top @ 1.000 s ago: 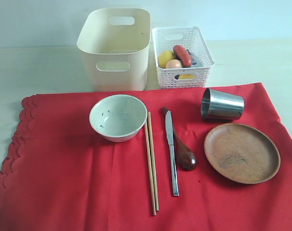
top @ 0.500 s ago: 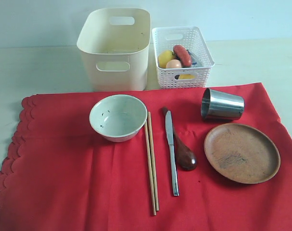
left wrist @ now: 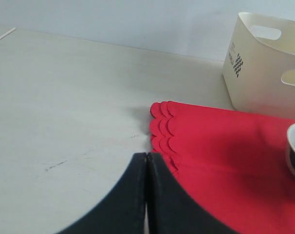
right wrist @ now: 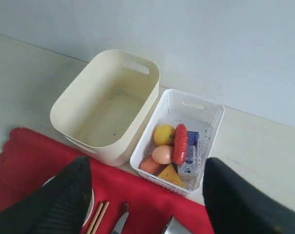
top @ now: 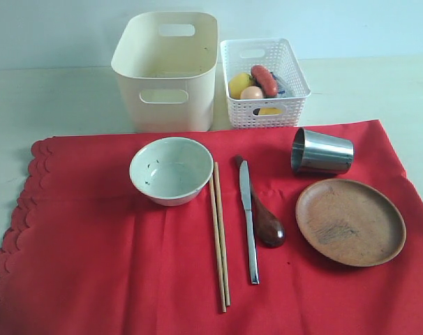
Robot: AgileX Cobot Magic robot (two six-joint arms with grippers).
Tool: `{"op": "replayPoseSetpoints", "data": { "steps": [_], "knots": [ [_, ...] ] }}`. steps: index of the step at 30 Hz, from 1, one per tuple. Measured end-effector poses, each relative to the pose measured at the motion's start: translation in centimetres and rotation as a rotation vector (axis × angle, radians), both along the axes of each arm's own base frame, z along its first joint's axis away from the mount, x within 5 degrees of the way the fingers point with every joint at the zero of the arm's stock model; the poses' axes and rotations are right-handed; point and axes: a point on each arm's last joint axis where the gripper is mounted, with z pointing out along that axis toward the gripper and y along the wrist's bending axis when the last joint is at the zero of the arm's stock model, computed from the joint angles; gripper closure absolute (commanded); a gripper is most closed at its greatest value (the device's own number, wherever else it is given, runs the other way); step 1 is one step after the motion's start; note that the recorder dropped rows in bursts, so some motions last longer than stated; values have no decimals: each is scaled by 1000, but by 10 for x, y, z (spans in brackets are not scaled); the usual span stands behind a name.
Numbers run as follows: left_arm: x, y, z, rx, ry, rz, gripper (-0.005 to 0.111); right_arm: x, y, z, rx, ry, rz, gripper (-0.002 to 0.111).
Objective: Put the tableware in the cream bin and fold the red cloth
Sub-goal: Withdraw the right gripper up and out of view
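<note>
The scene is being lit brightly and evenly, and only short, soft shadows are being cast on the red cloth [top: 128, 265] beside the bowl [top: 171, 169] and the wooden plate [top: 350, 221]. Pale glare is being reflected off the steel cup [top: 323, 151]. The table [top: 51, 98] is being washed out nearly to white. In the wrist views the left fingers [left wrist: 123, 204] and the right fingers [right wrist: 64, 204] are being rendered dark, soft and out of focus.
</note>
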Motion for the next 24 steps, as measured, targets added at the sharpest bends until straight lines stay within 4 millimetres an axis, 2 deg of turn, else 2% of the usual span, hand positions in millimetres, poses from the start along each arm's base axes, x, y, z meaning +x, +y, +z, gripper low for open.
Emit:
{"op": "replayPoseSetpoints", "data": {
  "steps": [8, 18, 21, 24],
  "knots": [
    [0, 0, 0, 0, 0, 0, 107, -17, 2, 14, 61, -30, 31, 46],
    [0, 0, 0, 0, 0, 0, 107, -21, 9, 17, 145, -16, 79, 46],
    [0, 0, 0, 0, 0, 0, 107, -19, 11, 11, 160, 15, 88, 46],
    [0, 0, 0, 0, 0, 0, 107, -16, 14, -6, 172, 81, 94, 46]
  ]
}}
